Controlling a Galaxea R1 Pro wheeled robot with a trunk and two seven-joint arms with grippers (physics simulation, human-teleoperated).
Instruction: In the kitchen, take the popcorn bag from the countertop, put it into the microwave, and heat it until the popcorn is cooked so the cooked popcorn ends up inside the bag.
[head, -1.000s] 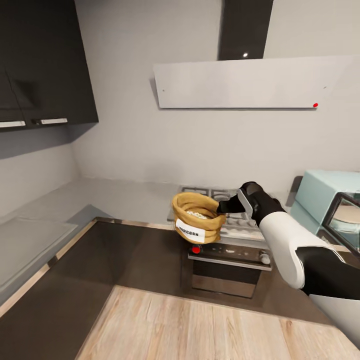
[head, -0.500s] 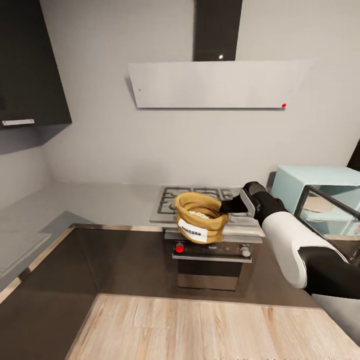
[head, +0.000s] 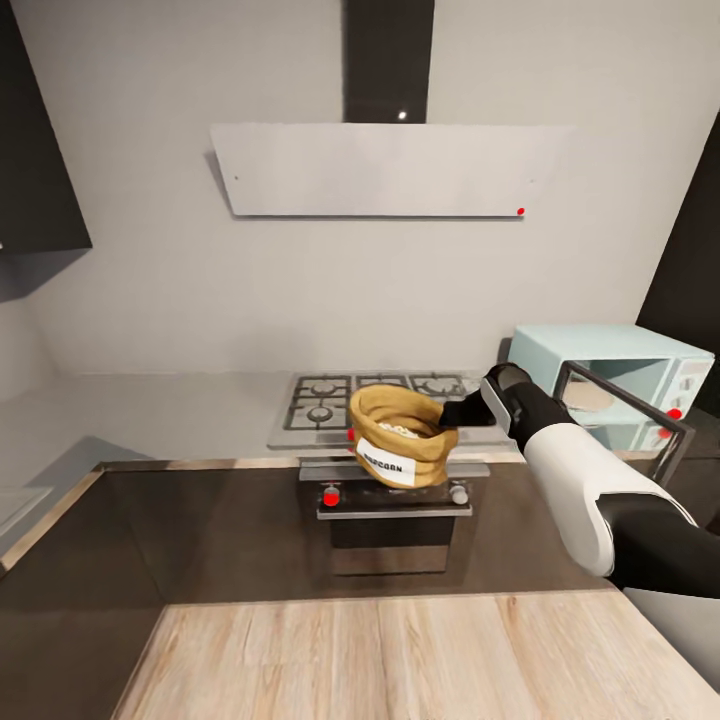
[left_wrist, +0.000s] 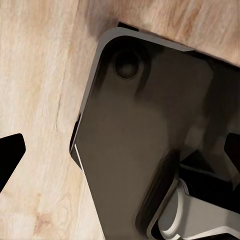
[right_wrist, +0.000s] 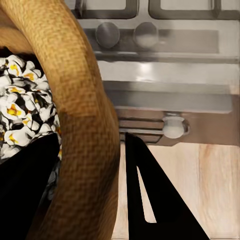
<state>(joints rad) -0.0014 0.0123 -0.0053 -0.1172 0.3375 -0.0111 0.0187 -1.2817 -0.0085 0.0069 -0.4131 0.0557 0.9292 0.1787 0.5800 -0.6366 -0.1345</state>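
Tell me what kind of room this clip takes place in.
A home kitchen, most likely: a steel gas hob with grates sits under a white slanted hood, and a pale mint-blue microwave stands with its door open on the grey countertop.

The popcorn bag (head: 400, 438) is coarse woven burlap with a white paper-like label. The hob (head: 375, 398) looks like brushed steel, the countertop (head: 150, 400) smooth grey, the floor (head: 420, 660) pale matt wood, the microwave (head: 610, 375) smooth mint.
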